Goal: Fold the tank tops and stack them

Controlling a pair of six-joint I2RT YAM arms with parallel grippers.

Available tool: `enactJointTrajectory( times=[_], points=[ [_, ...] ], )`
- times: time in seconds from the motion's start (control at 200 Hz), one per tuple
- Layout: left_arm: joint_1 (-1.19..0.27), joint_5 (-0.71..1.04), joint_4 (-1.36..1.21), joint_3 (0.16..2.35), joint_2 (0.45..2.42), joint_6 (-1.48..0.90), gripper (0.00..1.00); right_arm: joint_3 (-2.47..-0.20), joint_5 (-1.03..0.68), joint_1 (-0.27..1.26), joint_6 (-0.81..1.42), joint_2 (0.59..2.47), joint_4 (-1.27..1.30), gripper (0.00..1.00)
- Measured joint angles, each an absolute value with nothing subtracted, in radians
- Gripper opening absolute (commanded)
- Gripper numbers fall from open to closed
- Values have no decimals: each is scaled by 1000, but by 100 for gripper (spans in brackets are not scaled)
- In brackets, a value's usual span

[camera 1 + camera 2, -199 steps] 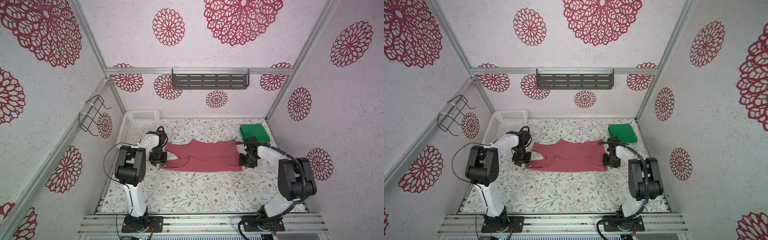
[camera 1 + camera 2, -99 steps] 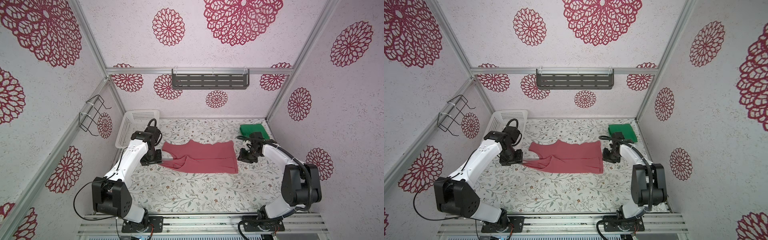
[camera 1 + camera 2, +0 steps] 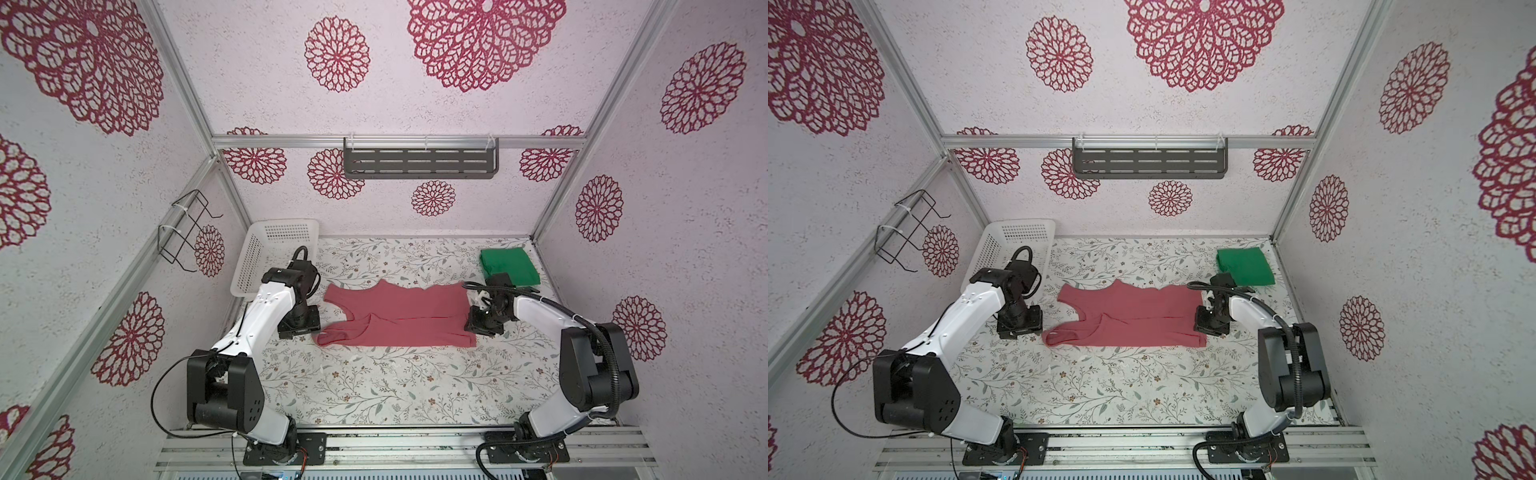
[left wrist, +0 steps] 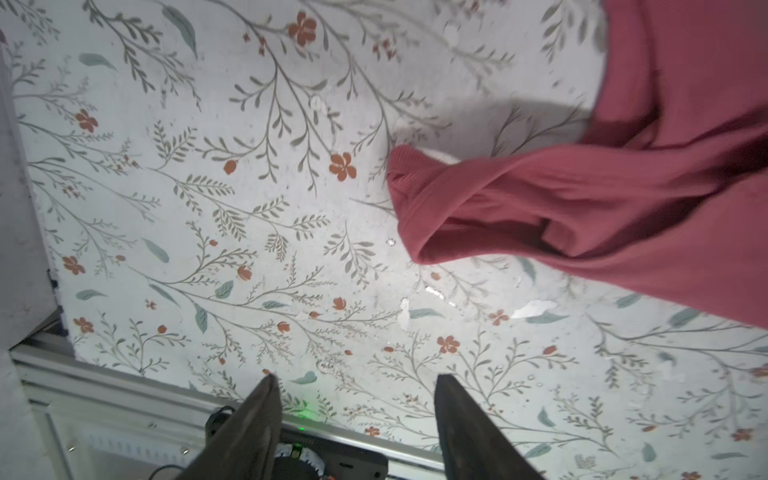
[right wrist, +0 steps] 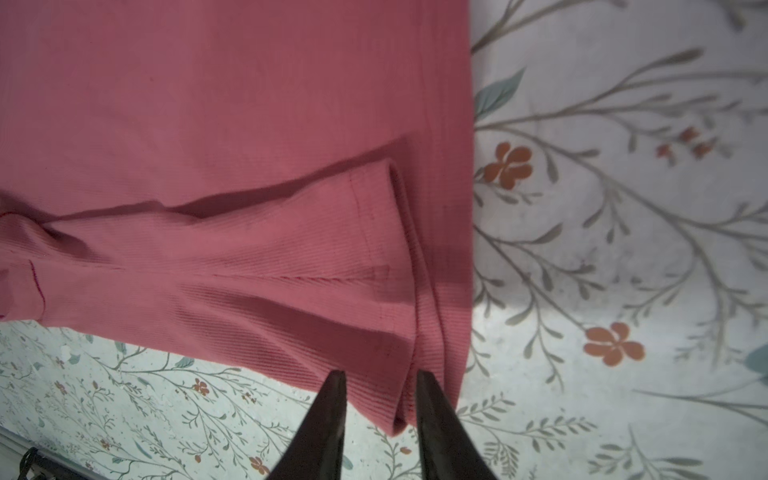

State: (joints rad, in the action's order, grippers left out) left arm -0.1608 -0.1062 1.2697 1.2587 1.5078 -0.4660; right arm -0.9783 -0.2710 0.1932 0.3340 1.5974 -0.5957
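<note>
The dusty pink-red tank top [image 3: 399, 316] [image 3: 1133, 316] lies mid-table, its near half doubled over. Its strap loop [image 4: 419, 208] lies on the table well clear of my left gripper [image 4: 356, 378] [image 3: 299, 326], which is open and empty. At the hem end is my right gripper [image 5: 379, 374] [image 3: 482, 326]. Its jaws stand narrowly apart just above the hem corner [image 5: 399, 415], and ribbed cloth shows in the gap. The green tank top [image 3: 509, 266] [image 3: 1246, 266] sits folded in the back right corner, behind the right arm.
A white perforated basket [image 3: 274, 245] [image 3: 1013, 241] leans in the back left corner, just behind the left arm. A dark shelf [image 3: 419, 162] hangs on the back wall and a wire rack [image 3: 187, 232] on the left wall. Floral table surface [image 3: 395, 386] lies bare in front.
The left gripper has drawn away from the strap end toward the front left and opened wider. The right gripper's jaws have narrowed at the hem corner. The pink-red top has barely shifted.
</note>
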Motion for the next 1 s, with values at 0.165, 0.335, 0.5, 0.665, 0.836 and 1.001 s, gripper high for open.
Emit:
enactJointTrajectory(
  times=[0.165, 0.335, 0.5, 0.665, 0.836, 1.001],
  points=[
    [-193, -64, 1206, 1166, 1496, -502, 68, -940, -270, 233, 371, 1593, -574, 32],
    [-230, -35, 1112, 1111, 1591, -530, 64, -938, -270, 261, 406, 1593, -532, 33],
    [-229, -34, 1021, 1111, 1696, -538, 30, -935, -265, 265, 421, 1608, -484, 31],
    [-229, -34, 988, 1103, 1757, -542, 2, -922, -235, 262, 419, 1652, -475, 30],
    [-229, -30, 998, 1052, 1691, -562, 0, -908, -217, 247, 415, 1642, -472, 29],
    [-230, -5, 1082, 998, 1539, -601, 0, -864, -163, 197, 411, 1586, -525, 29]
  ],
)
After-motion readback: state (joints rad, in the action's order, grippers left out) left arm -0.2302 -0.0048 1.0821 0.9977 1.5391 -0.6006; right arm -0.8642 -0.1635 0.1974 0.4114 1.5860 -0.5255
